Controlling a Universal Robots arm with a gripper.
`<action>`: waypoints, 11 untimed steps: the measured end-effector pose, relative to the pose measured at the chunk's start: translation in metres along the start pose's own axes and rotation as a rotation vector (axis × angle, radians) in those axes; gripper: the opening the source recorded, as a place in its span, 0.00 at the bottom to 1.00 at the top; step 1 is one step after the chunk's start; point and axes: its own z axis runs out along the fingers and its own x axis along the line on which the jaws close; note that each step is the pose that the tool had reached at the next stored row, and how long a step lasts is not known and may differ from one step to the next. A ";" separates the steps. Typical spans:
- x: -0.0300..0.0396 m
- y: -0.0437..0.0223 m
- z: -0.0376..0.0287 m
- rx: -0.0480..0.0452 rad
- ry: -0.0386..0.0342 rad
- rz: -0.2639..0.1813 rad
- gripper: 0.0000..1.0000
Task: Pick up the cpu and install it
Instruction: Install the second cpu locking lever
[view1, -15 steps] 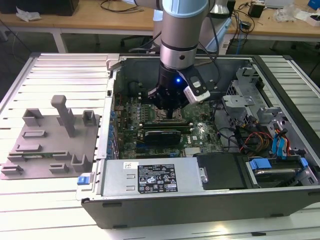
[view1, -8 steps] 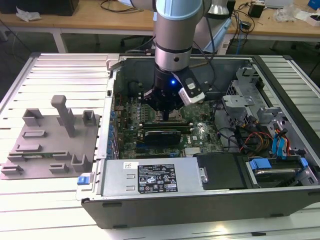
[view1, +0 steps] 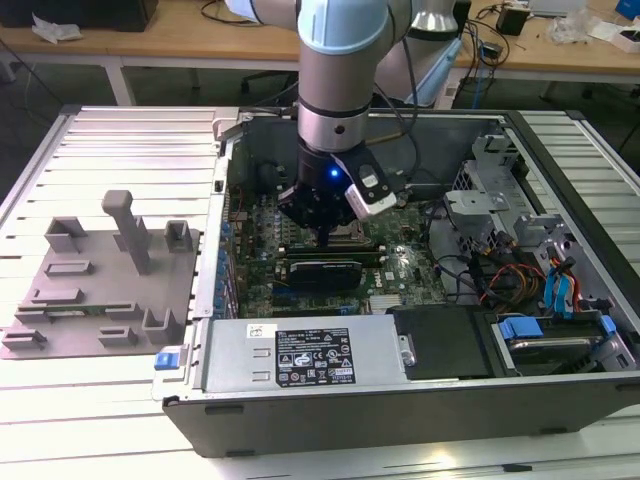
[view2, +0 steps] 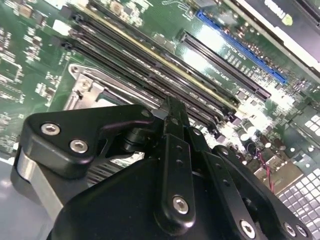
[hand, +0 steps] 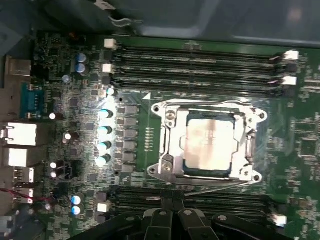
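The pale ribbed metal tabletop carries an open dark grey computer case lying on its side, with a flat grey plastic tray of raised blocks beside it at the exterior view's left. Inside the case lies the green motherboard, crossed by long black memory slots on either side of its socket. The grey robot arm reaches straight down into the case and ends in the black gripper, which hangs just above the board over the socket area. In both wrist views its fingers meet at the tips with nothing between them, so the gripper is closed and empty. The dark square socket with its silver metal frame sits in the middle of the motherboard. Within that frame lies the cpu, a small flat square chip with a pale silver-white metal top, seated flat in the socket and apart from the gripper's fingertips, which hover beside the frame's edge over the nearer memory slots.
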 end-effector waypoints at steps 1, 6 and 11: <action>0.0011 -0.0008 0.0011 -0.0069 -0.0006 -0.001 0.11; 0.0034 -0.0074 0.0033 -0.0753 -0.0048 -0.003 0.11; 0.0053 -0.0158 0.0042 -0.0828 -0.0052 -0.002 0.11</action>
